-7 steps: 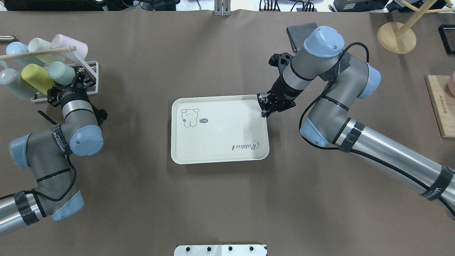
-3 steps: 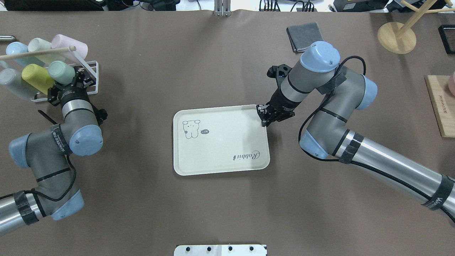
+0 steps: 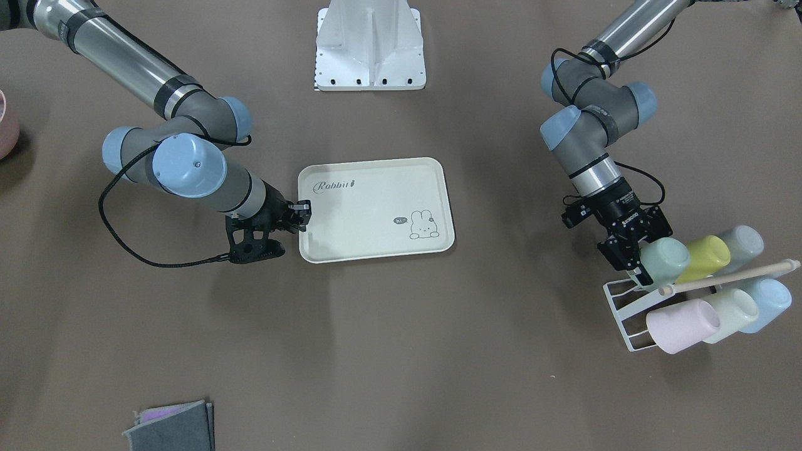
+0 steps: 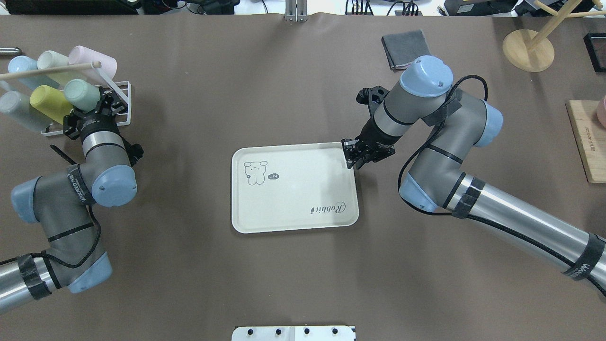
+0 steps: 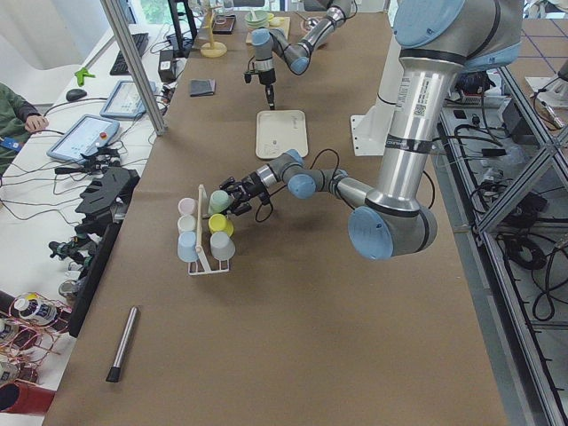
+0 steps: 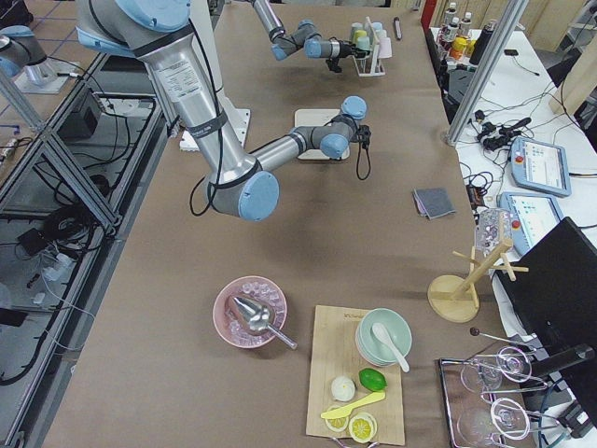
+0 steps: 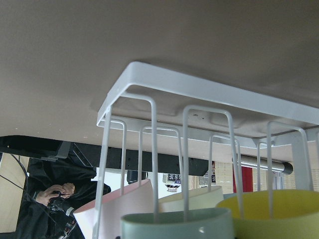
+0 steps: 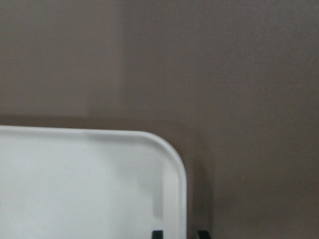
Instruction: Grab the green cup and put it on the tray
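The green cup lies on its side in a white wire rack at the table's far left, next to a yellow cup. My left gripper has its fingers either side of the green cup's near end and is shut on it; in the left wrist view the cup's end shows at the bottom. The cream tray lies mid-table. My right gripper is opening at the tray's far right corner, its fingertips straddling the rim.
The rack also holds pale green, blue, grey and pink cups under a wooden stick. A grey cloth lies far right of centre. A wooden stand and a board sit at the right edge.
My right gripper has dragged the tray toward the robot's side of the table. My left gripper and the green cup have stayed where they were.
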Robot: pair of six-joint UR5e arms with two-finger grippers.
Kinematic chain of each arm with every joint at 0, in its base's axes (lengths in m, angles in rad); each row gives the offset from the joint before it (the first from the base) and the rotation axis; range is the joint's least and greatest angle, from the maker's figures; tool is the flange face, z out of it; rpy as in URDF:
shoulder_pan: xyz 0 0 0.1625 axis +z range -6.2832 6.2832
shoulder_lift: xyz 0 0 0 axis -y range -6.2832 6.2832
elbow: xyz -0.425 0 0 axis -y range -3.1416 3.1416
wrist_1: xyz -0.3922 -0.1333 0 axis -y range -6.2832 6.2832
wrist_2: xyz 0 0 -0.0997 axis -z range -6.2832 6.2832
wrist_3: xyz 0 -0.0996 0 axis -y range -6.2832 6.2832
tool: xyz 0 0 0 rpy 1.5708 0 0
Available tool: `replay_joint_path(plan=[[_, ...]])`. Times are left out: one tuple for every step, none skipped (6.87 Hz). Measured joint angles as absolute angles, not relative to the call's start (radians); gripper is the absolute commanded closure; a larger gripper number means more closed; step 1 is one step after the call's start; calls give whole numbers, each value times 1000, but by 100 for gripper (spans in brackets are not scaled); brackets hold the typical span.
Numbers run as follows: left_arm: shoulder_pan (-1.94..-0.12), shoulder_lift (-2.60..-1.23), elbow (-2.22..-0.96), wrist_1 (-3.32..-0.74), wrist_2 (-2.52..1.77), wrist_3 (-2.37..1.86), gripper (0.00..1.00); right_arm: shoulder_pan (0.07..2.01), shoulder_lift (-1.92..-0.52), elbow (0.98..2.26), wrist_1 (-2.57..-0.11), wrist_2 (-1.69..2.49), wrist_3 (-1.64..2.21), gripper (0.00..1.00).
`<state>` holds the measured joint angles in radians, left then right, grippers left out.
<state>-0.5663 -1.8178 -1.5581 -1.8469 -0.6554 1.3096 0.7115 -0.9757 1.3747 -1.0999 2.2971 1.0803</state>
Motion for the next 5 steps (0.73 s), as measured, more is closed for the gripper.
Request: replay_joint_path(plan=[[-568,-1817,-1569,-1856,-656,1329,42,718,-979,1377,-1101,2295,1081,10],[-570,-1813,-1576,-1884,-655,1358,42,735,-986,1386,-1105,2294,1081,8],[-572,-1808,-1581,-1919,-655,1390,42,771,-1004,1403,-1111,2296,1078,3],[-573,-1800,-1587,-1941,-654,1409,42,826,-1045,1434,-1115,2298,1062,1],[-574,-1785,-1599,-1950,-654,1417,42,885,-1099,1468,-1119,2299,1012,0]])
